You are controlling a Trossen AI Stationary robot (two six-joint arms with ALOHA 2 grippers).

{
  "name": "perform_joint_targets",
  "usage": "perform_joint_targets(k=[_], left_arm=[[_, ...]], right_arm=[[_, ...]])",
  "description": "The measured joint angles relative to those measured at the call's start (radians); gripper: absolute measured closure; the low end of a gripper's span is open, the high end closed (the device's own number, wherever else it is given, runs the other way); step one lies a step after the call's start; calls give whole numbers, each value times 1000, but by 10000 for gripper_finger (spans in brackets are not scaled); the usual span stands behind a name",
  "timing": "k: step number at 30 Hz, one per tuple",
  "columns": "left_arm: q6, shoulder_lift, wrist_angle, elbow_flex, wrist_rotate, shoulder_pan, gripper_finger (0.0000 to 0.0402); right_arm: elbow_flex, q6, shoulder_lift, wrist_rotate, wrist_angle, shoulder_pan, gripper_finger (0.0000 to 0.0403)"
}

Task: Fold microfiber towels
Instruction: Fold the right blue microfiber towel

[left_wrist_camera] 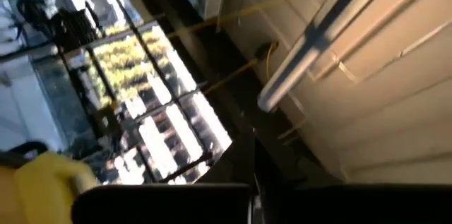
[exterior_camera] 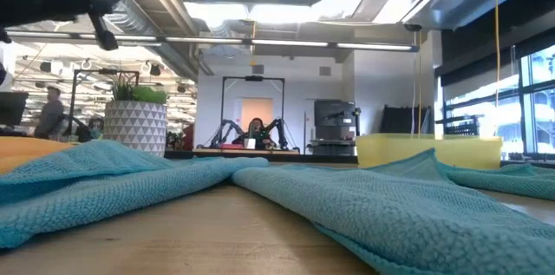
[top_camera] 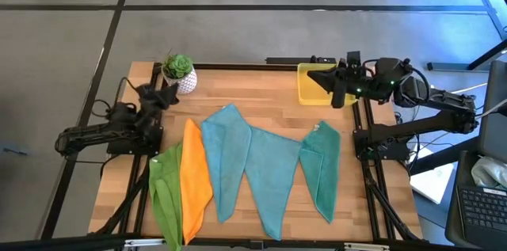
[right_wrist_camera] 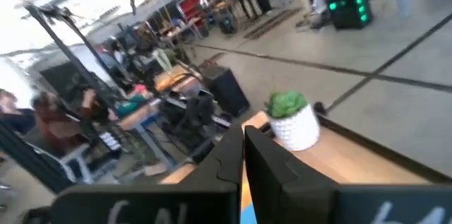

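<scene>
- High view: five microfiber towels point(top_camera: 238, 168) lie unfolded across the near half of the tabletop point(top_camera: 269, 96), each with its long axis running 12 to 6.
- Left gripper point(top_camera: 168, 93) is moving at 10 o'clock, fingers closed and empty; the green towel point(top_camera: 164, 192) and orange towel point(top_camera: 194, 176) lie toward 6 from it.
- Right gripper point(top_camera: 325, 79) hangs over the yellow tray point(top_camera: 305, 93) at 1 o'clock, fingers closed, holding nothing; the dark teal towel point(top_camera: 321, 164) is nearest, toward 6.

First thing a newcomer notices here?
The fan of bright microfiber towels across the wooden table: lime green towel and orange towel on the left, three teal towels spreading to the right. Behind them are a potted plant and a yellow tray, with both arms moving at the table's sides.
</scene>
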Motion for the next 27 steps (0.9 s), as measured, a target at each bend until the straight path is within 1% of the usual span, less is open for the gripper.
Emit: perform_joint_targets(k=[2, 4, 6, 8, 10, 14, 17, 20, 23, 27], left_arm=[[46, -1, 85, 2, -54, 0, 401], [93, 1, 98, 30, -41, 0, 401], [115, 15, 49, 101, -14, 0, 401], [140, 62, -81, 204, 15, 0, 401], [183, 146, -217, 326, 44, 0, 401], [329, 348, -386, 571, 129, 0, 401], [430, 500, -465, 730, 196, 0, 401], [497, 631, -512, 864, 250, 0, 401], [537, 751, -556, 976, 319, 0, 401], [566, 907, -617, 1101, 421, 0, 401]], right_arm=[[0, -36, 5, -7, -61, -12, 383], [0, -42, 16, -60, -152, -30, 377], [-1, -9, 37, -121, -261, -49, 366], [-1, 14, 69, -177, -357, -63, 351], [-2, 22, 108, -228, -442, -77, 333], [-2, 12, 184, -343, -615, -99, 305], [-2, -2, 240, -411, -733, -102, 292], [-2, -13, 285, -478, -840, -102, 289], [-3, -31, 314, -513, -899, -102, 289], [-57, -15, 319, -554, -868, -102, 289]])
